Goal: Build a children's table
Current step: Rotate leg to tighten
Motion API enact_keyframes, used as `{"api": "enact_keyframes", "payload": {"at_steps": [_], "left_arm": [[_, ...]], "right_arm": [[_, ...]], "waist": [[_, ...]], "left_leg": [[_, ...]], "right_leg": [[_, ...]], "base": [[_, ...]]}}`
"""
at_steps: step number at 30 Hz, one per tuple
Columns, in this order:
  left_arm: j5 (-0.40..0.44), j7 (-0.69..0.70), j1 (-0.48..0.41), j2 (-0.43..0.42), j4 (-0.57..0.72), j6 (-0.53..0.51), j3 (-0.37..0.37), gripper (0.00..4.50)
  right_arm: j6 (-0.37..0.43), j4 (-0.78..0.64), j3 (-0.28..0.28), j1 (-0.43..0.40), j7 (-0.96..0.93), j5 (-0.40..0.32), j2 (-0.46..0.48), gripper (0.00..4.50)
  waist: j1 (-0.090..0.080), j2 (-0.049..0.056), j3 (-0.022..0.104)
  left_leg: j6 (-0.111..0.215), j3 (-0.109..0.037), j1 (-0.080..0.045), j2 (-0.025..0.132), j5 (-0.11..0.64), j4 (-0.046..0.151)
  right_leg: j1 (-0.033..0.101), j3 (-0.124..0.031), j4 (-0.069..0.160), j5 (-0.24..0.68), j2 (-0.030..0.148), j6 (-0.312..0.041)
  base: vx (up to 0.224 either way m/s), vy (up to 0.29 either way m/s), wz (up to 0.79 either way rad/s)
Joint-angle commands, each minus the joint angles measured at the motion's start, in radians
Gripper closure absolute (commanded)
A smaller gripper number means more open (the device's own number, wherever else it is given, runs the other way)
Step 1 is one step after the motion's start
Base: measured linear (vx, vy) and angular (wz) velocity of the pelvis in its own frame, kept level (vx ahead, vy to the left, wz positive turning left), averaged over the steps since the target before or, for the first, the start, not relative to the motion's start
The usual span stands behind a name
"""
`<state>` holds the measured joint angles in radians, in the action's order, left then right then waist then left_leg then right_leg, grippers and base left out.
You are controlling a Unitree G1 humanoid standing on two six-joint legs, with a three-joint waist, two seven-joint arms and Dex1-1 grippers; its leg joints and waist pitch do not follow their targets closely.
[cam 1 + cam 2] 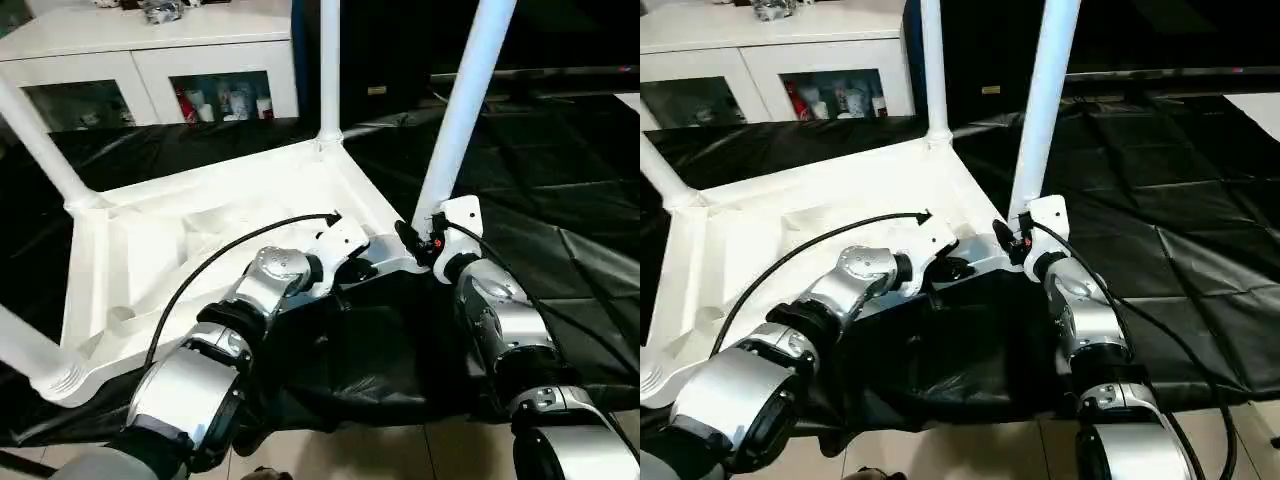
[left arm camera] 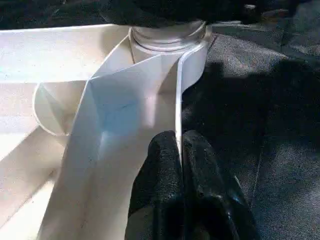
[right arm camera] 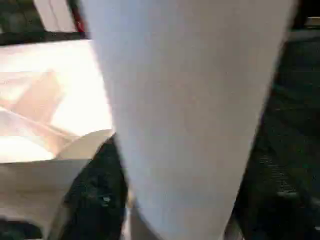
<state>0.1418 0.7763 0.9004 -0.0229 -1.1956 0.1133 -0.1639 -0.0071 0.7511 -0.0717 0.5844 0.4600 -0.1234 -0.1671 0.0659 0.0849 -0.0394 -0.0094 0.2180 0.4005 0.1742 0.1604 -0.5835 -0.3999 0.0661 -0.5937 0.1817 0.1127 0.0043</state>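
Observation:
The children's table lies upside down on the black cloth, its white ribbed tabletop [image 1: 200, 230] facing up. White legs stand in its corner sockets: one at the far corner [image 1: 329, 70], one at the left [image 1: 35, 140], one at the near left [image 1: 25, 350]. My left gripper [image 2: 178, 140] is shut on the tabletop's thin rim beside the near-right socket [image 2: 167, 37]. My right gripper [image 1: 428, 238] sits at the foot of the near-right leg [image 1: 462, 110]. In the right wrist view that leg [image 3: 190, 100] stands close before the camera, with one black finger [image 3: 97, 192] against its side.
The black-draped work table [image 1: 540, 180] stretches to the right and back. A white cabinet [image 1: 150, 60] with glass doors stands behind at the left. Tiled floor [image 1: 400, 455] shows past the table's near edge. A black cable [image 1: 210, 265] arcs over my left forearm.

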Motion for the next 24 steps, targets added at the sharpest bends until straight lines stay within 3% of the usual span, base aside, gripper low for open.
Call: {"api": "enact_keyframes", "payload": {"at_steps": [1, 4, 10, 11, 16, 19, 24], "left_arm": [[-0.043, 0.024, -0.003, -0.007, 0.028, 0.042, 0.033, 4.50], [-0.050, 0.161, -0.023, -0.046, 0.048, 0.076, 0.017, 4.50], [-0.061, 0.347, -0.055, -0.108, 0.085, 0.104, -0.006, 4.50], [-0.067, 0.392, -0.063, -0.121, 0.097, 0.102, -0.009, 4.50], [-0.093, 0.518, -0.087, -0.151, 0.138, 0.084, -0.016, 4.50], [-0.099, 0.555, -0.095, -0.159, 0.150, 0.078, -0.017, 4.50], [-0.101, 0.577, -0.102, -0.164, 0.161, 0.077, -0.013, 4.50]], "right_arm": [[0.039, 0.011, 0.073, -0.035, 0.159, -0.019, 0.027, 1.39], [0.028, -0.044, 0.124, -0.053, 0.367, -0.019, -0.060, 1.39], [0.035, -0.146, 0.175, -0.101, 0.613, -0.056, -0.172, 1.39], [0.037, -0.166, 0.184, -0.110, 0.653, -0.060, -0.196, 1.39], [0.050, -0.203, 0.197, -0.129, 0.743, -0.068, -0.241, 1.39], [0.063, -0.213, 0.200, -0.132, 0.770, -0.075, -0.248, 1.62], [0.082, -0.222, 0.202, -0.134, 0.792, -0.085, -0.247, 2.12]], "waist": [[0.006, -0.026, 0.057], [0.005, -0.029, 0.056], [0.015, -0.026, 0.062], [0.017, -0.020, 0.063], [0.029, -0.021, 0.061], [0.031, -0.017, 0.060], [0.036, -0.018, 0.061]], "left_leg": [[0.062, -0.039, -0.023, 0.054, 0.326, 0.076], [0.077, -0.036, -0.021, 0.056, 0.323, 0.072], [0.118, -0.034, -0.017, 0.059, 0.252, 0.065], [0.115, -0.035, -0.020, 0.061, 0.253, 0.066], [0.103, -0.033, -0.024, 0.063, 0.274, 0.067], [0.088, -0.034, -0.026, 0.065, 0.292, 0.070], [0.070, -0.034, -0.028, 0.065, 0.303, 0.072]], "right_leg": [[0.037, -0.029, 0.086, 0.275, 0.053, -0.202], [0.039, -0.028, 0.087, 0.281, 0.051, -0.205], [0.042, -0.027, 0.072, 0.178, 0.052, -0.245], [0.040, -0.026, 0.072, 0.174, 0.051, -0.252], [0.040, -0.029, 0.072, 0.181, 0.054, -0.264], [0.037, -0.031, 0.073, 0.201, 0.054, -0.264], [0.037, -0.032, 0.069, 0.188, 0.053, -0.266]], "base": [[0.000, 0.000, 0.00], [0.000, 0.000, 0.00], [0.000, 0.000, 0.00], [0.000, 0.000, 0.00], [0.000, 0.000, 0.00], [0.000, 0.000, 0.00], [0.000, 0.000, 0.00]]}}
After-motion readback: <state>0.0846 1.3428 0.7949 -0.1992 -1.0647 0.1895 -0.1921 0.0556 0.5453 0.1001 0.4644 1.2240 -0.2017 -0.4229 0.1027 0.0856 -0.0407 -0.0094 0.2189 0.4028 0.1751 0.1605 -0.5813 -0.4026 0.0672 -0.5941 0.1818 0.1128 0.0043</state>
